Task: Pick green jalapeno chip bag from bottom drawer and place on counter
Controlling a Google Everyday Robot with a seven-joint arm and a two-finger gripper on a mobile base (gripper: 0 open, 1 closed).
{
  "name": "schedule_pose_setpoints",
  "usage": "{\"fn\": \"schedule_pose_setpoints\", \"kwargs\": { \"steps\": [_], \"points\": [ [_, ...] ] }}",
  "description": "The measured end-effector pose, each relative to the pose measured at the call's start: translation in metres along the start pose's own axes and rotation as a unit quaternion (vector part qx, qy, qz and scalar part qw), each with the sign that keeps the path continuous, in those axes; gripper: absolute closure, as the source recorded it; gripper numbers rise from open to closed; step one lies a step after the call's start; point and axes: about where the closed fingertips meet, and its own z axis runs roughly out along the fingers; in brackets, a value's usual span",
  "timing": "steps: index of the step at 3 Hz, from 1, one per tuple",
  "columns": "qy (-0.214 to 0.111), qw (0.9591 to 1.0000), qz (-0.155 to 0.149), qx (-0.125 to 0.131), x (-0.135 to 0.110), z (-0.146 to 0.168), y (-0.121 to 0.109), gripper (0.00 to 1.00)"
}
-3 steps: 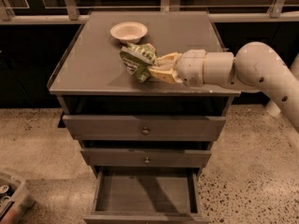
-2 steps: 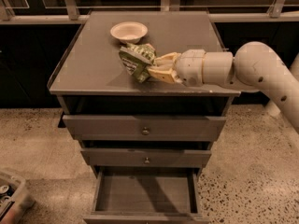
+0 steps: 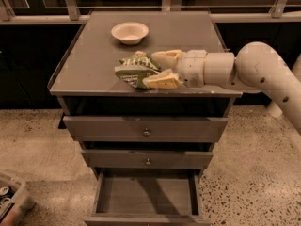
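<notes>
The green jalapeno chip bag [image 3: 133, 70] lies on the counter [image 3: 91, 55] near its front edge. My gripper [image 3: 150, 69] reaches in from the right, just above the counter. Its two cream fingers [image 3: 164, 80] are spread apart on either side of the bag's right end, so it is open. The bottom drawer [image 3: 146, 194] is pulled out below, and its grey floor is bare. The two upper drawers with round knobs are closed.
A white bowl [image 3: 130, 32] stands on the counter behind the bag. A railing and dark panels run behind the cabinet. A bin with cans [image 3: 10, 199] sits on the speckled floor at the lower left.
The fingers have spread wider. The bag has dropped slightly and settled flatter on the counter. The arm has barely moved.
</notes>
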Motion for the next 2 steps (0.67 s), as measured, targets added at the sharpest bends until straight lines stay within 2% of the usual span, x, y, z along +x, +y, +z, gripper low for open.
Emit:
{"fn": "schedule_pose_setpoints", "kwargs": {
  "steps": [1, 2],
  "points": [
    [0.000, 1.0000, 0.000, 0.000, 0.0000, 0.0000, 0.0000, 0.00],
    [0.000, 1.0000, 0.000, 0.000, 0.0000, 0.0000, 0.0000, 0.00]
  ]
}}
